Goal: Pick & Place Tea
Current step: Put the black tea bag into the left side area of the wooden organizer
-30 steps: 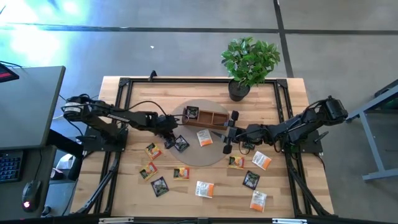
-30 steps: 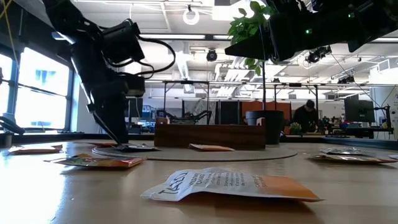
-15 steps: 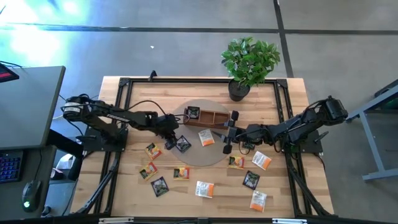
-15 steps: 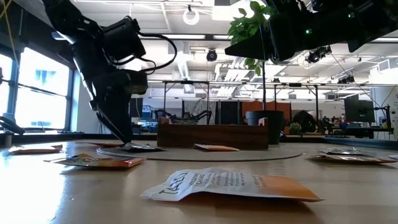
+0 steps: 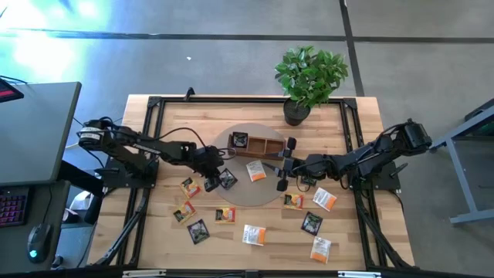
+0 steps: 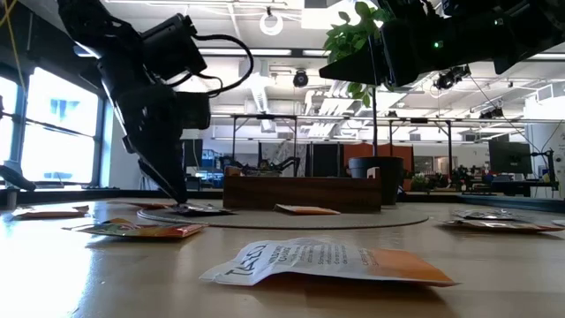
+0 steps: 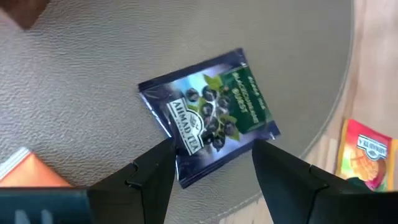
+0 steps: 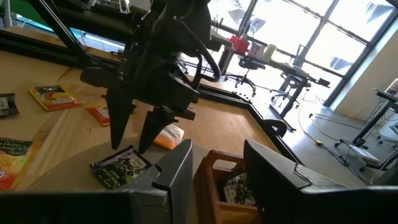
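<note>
The dark tea sachet (image 7: 209, 116) lies flat near the edge of the round grey mat (image 7: 93, 74), beside the wooden tray (image 5: 255, 146), its near edge between the open, empty fingers of the left gripper (image 7: 211, 163). For a sound pick the fingers should, in my judgement, descend squarely astride that edge before closing. The left arm reaches in low with fingers pointing steeply down at the mat; the right gripper (image 5: 282, 176) waits part-open and empty beside the tray.

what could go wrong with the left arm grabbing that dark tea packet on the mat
1. The left gripper stands open astride the dark sachet, which lies flat on the round mat; the fingers may slide over it or only pinch a corner.
2. The sachet sits near the mat's edge, so a nudge could push it onto the table.
</note>
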You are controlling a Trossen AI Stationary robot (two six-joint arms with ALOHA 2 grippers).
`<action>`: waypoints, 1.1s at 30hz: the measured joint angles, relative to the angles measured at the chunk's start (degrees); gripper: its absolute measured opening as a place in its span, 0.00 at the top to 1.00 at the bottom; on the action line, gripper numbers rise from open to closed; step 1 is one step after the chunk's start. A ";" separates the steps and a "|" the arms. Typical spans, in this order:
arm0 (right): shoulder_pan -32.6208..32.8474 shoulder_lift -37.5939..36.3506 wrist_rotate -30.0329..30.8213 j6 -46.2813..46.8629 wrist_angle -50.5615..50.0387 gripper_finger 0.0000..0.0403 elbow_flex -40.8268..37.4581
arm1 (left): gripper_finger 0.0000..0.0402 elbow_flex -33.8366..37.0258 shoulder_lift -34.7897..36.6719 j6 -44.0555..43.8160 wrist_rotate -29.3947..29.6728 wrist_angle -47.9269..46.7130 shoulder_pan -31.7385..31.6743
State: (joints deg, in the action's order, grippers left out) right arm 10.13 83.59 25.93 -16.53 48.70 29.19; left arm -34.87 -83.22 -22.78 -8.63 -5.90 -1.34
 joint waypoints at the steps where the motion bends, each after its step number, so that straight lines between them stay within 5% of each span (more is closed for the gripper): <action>1: 0.00 0.00 0.00 0.00 0.00 0.65 0.00 | 0.48 0.00 0.00 0.02 0.48 -0.06 0.14; 15: -0.02 0.00 -0.01 0.02 -0.04 0.65 0.00 | 0.49 -0.20 -3.93 0.48 5.04 1.79 0.28; 27: 0.00 0.00 -0.26 0.02 -0.26 0.65 0.00 | 0.95 -0.02 -4.11 2.84 8.16 2.91 0.23; 33: -0.01 0.00 -3.16 0.02 -0.28 0.65 0.00 | 0.96 0.03 -3.43 2.79 9.00 2.97 0.23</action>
State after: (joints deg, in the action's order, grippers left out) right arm 10.12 83.59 22.77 -16.51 48.42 29.19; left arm -34.84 -86.65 -19.99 0.36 -2.93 -1.10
